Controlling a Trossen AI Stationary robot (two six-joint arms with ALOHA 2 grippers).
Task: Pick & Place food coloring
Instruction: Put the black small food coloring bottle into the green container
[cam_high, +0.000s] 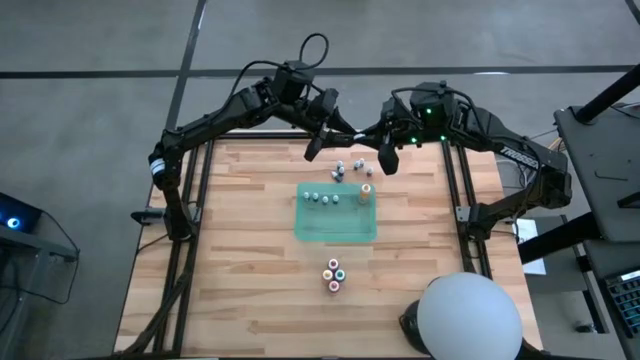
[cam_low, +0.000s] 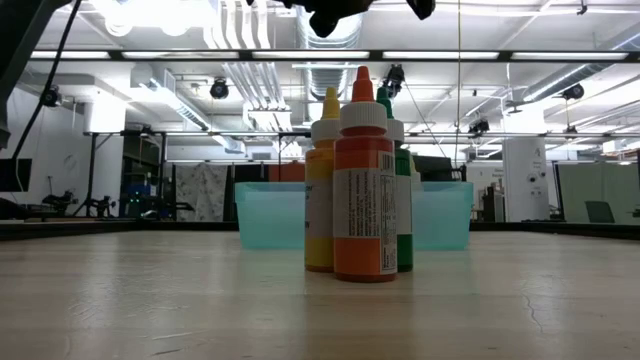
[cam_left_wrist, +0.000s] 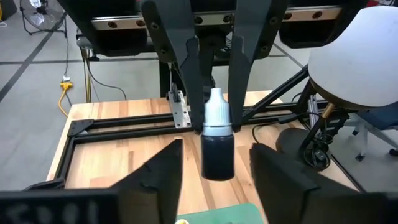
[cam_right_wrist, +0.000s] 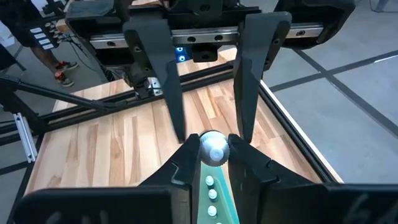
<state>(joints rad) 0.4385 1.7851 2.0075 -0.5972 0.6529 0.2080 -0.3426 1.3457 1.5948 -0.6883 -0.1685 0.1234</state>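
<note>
Right gripper (cam_right_wrist: 214, 163) pinches a dark, white-capped dropper bottle (cam_left_wrist: 217, 140) at frame centre; left gripper (cam_left_wrist: 214, 165), matte fingers spread, flanks it above plank tabletop (cam_high: 250, 260).

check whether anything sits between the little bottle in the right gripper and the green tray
A few small bottles do. The right gripper holds the small bottle in the air between the left gripper's open fingers. Bottles line the green tray's far edge; its near part is bare.

Two dark jointed arms (cam_high: 215, 115) — black cables, green lights.
</note>
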